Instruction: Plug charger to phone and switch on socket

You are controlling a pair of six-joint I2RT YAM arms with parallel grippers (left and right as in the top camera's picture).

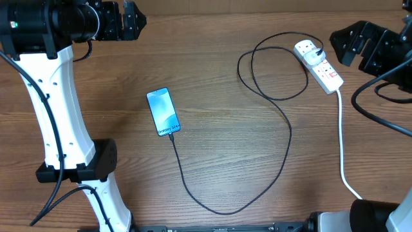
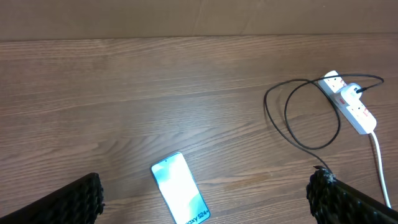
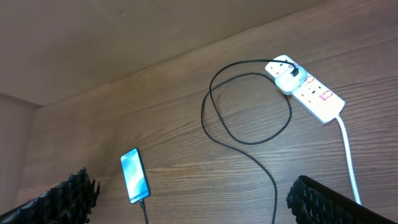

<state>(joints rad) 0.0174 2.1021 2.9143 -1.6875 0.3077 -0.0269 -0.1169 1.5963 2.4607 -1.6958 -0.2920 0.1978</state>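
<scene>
The phone (image 1: pixel 163 111) lies flat at mid-table, its blue screen lit. The charger's thin black cable (image 1: pixel 283 161) runs from the phone's bottom edge, where its tip (image 1: pixel 172 136) sits against the port, around the front and loops up to a white plug (image 1: pixel 308 50) seated in the socket (image 1: pixel 322 67). The socket shows red switch marks. My left gripper (image 1: pixel 129 20) is open and empty, high at the far left. My right gripper (image 1: pixel 340 46) is open and empty beside the socket's right side. The phone (image 2: pixel 180 188) (image 3: pixel 135 176) and the socket (image 2: pixel 351 102) (image 3: pixel 311 90) show in both wrist views.
The socket's thick white cord (image 1: pixel 341 148) runs down the right side toward the front edge. The left arm's white base (image 1: pixel 77 161) stands at the front left. A wall (image 3: pixel 124 37) borders the table's far edge.
</scene>
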